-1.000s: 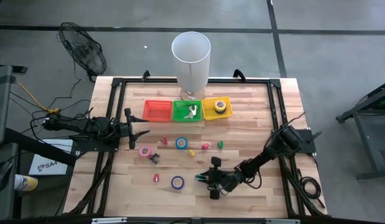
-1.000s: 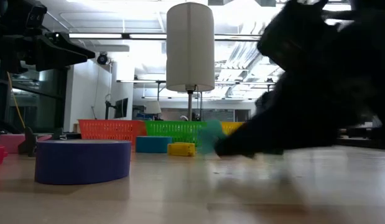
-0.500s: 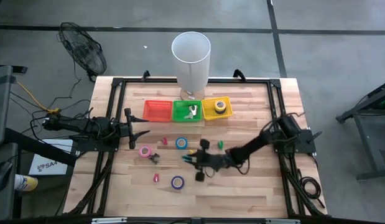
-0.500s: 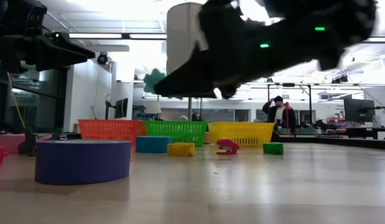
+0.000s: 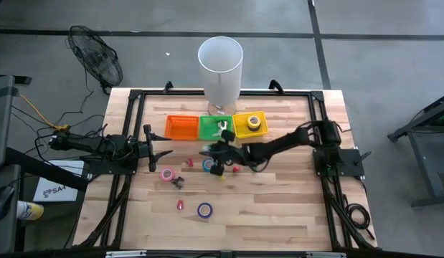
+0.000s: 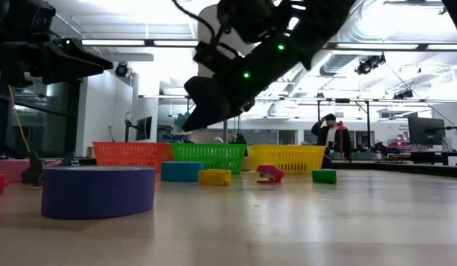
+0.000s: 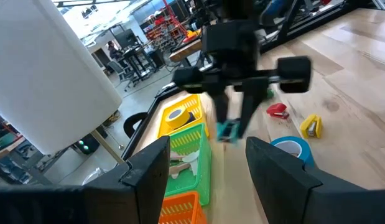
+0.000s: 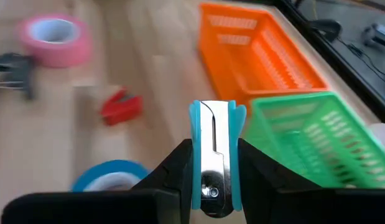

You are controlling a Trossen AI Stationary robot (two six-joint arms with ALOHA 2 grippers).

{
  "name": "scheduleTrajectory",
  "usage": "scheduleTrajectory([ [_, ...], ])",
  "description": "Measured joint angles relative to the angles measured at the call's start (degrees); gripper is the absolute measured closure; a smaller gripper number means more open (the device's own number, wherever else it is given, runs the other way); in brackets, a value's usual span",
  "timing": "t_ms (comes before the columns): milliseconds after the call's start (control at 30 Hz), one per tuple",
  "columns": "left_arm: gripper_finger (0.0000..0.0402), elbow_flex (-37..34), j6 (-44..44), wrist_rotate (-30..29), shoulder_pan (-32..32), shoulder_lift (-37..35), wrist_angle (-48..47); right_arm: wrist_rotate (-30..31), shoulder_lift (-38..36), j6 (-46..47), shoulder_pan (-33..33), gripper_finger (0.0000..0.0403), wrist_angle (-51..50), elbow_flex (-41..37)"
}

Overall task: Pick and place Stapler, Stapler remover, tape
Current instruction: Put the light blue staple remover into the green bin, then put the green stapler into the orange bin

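Note:
My right gripper (image 5: 211, 152) hangs above the table between the blue tape roll (image 5: 209, 165) and the green basket (image 5: 216, 129), shut on a teal stapler remover (image 8: 214, 155). My left gripper (image 5: 164, 148) waits open at the table's left side, pointing level. On the wood lie a pink tape roll (image 5: 167, 174) and a purple one (image 5: 204, 210). Small staplers lie there too: red (image 5: 189, 163), yellow (image 5: 221, 175), pink (image 5: 237, 169) and green (image 5: 254, 166). The green basket holds white pieces; the yellow basket (image 5: 250, 125) holds a roll. My right gripper pinches the teal stapler remover by its two flat sides (image 8: 193, 146) between its two fingers (image 8: 251, 168). The fingers slant down and toward the table's left. The remover sticks out beyond the fingertips (image 7: 229, 129), lifted clear of the table.
An orange basket (image 5: 182, 127) stands left of the green one at the far side. A tall white cylinder (image 5: 220, 68) rises behind the baskets. A small dark object (image 5: 178, 182) lies near the pink roll. Bare wood lies at the near right.
My right gripper has swung from the table's near side toward the far edge and left, rising and levelling out as it went. It has stayed shut on the teal stapler remover, which now hangs clear near the green basket.

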Motion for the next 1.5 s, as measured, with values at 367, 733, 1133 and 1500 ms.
scheduleTrajectory([
  [367, 0.0195, 0.0, 0.0, 0.0, 0.0, 0.0, 0.0, 2.6, 0.0, 12.2, -7.6, 0.0320, -18.6, 7.6],
  [733, 0.0195, 0.0, 0.0, 0.0, 0.0, 0.0, 0.0, -0.7, 0.0, 15.0, -12.2, 0.0299, -24.9, 7.5],
  [1133, 0.0195, 0.0, 0.0, 0.0, 0.0, 0.0, 0.0, -1.6, 0.0, 10.9, -12.3, 0.0258, -24.9, 7.5],
  [1500, 0.0195, 0.0, 0.0, 0.0, 0.0, 0.0, 0.0, -1.9, -0.5, 7.8, -12.3, 0.0165, -25.0, 7.5],
])
